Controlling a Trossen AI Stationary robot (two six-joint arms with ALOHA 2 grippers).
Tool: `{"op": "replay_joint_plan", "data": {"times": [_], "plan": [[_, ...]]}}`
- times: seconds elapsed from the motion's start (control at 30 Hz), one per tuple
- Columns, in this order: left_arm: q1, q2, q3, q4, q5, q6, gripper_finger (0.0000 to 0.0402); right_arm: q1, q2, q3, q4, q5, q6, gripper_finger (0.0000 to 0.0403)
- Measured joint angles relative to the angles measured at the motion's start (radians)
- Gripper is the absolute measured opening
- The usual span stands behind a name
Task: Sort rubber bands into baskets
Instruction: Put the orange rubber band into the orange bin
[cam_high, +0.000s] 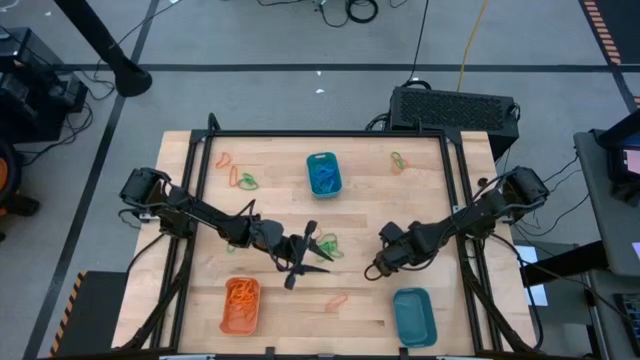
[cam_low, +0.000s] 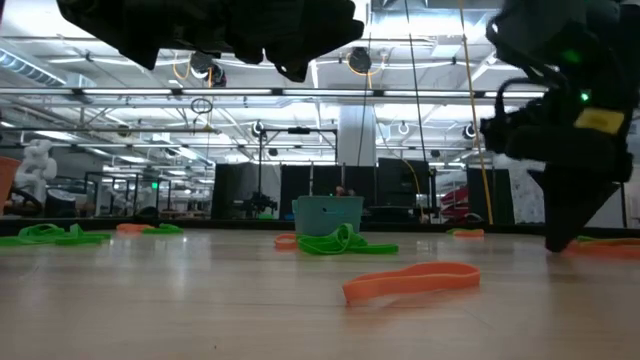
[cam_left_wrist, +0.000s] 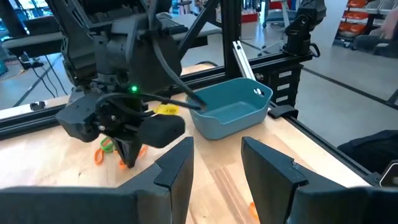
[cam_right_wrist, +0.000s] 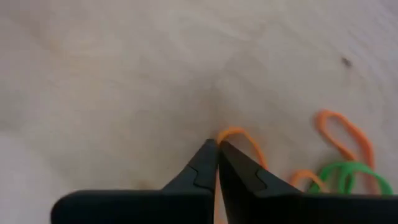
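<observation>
My right gripper (cam_right_wrist: 217, 148) points down at the wooden table (cam_high: 280, 200), right of its middle, shut on an orange rubber band (cam_right_wrist: 239, 135). Another orange band (cam_right_wrist: 345, 134) and a green one (cam_right_wrist: 357, 171) lie flat beside it. My left gripper (cam_high: 312, 255) hangs open above the table's middle and holds nothing; green bands (cam_high: 327, 245) lie under it. A loose orange band (cam_low: 410, 282) lies nearer the front edge. One teal basket (cam_high: 323, 173) stands at the far middle, another (cam_high: 413, 315) at the near right, and an orange basket (cam_high: 240, 305) at the near left. My right gripper pinches the orange band's loop at one end (cam_right_wrist: 225, 134) between its two fingertips. The fingers (cam_low: 562, 235) come from above, pointing steeply down, with their tips at the table. The rest of the loop lies on the wood beside them.
More bands lie at the far left (cam_high: 238, 178) and far right (cam_high: 398, 160) of the table. A black frame (cam_high: 330, 133) runs round the table's edges. The orange basket holds several orange bands, and the far teal one holds blue bands.
</observation>
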Motion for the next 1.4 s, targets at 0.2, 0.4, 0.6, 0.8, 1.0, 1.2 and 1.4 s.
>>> {"op": "replay_joint_plan", "data": {"times": [0.2,0.4,0.6,0.8,1.0,1.2,1.4], "plan": [[0.000,0.000,0.000,0.033,-0.001,-0.003,0.0143,0.000,0.000,0.188,0.008,0.009,-0.178,0.0002],[0.000,0.000,0.000,0.082,-0.060,-0.051,0.0143,0.022,-0.001,0.382,0.050,0.064,-0.398,0.0001],[0.000,0.000,0.000,0.079,-0.101,-0.052,0.0144,0.042,-0.002,0.476,0.182,0.067,-0.582,0.0000],[-0.003,0.000,0.000,0.070,-0.101,-0.024,0.0175,0.061,-0.003,0.490,0.242,0.060,-0.664,0.0000],[-0.003,0.043,0.001,0.099,-0.101,-0.021,0.0237,0.061,-0.003,0.492,0.243,0.059,-0.670,0.0000],[-0.003,0.104,0.018,0.225,-0.101,-0.028,0.0290,0.051,-0.003,0.492,0.275,0.059,-0.711,0.0000],[-0.005,0.151,0.050,0.230,-0.098,-0.028,0.0302,0.036,-0.003,0.492,0.324,0.070,-0.736,0.0000]]}}
